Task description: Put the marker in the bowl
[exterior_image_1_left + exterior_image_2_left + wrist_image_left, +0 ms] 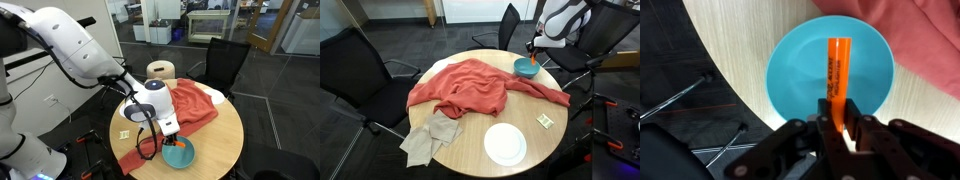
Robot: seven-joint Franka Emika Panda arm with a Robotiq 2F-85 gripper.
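Observation:
In the wrist view my gripper (839, 128) is shut on the orange marker (837, 72), which sticks out from the jaws over the middle of the light blue bowl (790, 75). The bowl stands on the round wooden table near its edge, in both exterior views (181, 154) (525, 68). In both exterior views the gripper (172, 137) (534, 50) hangs just above the bowl. The marker shows only as a small orange fleck at the fingers (178, 143) (533, 48).
A red cloth (470, 85) covers the table's middle and reaches next to the bowl (930, 40). A white dish (505, 143), a grey rag (430, 138) and a small pale tag (546, 120) lie on the table. Black office chairs (360, 60) and a chair base (690, 110) stand around it.

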